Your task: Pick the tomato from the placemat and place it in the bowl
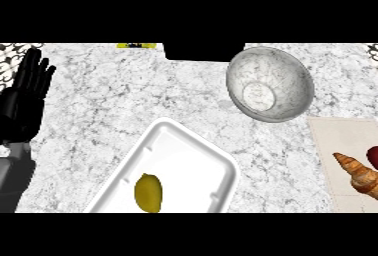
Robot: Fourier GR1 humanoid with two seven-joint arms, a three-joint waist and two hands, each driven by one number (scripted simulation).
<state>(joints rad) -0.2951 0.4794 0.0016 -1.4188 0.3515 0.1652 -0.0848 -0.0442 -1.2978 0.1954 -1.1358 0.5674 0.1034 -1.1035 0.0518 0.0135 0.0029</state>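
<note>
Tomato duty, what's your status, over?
Left hand open, resting at left edge; right hand unseen. Tomato on placemat, beside croissant. Bowl empty.

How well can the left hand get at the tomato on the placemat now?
Probably not well. The left hand rests open at the view's left edge, while the tomato lies at the far right edge on the placemat, with the white tray between them.

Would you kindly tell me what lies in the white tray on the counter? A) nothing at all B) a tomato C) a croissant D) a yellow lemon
D: the yellow lemon lies in the white tray, while the croissant lies on the placemat at the right.
</note>
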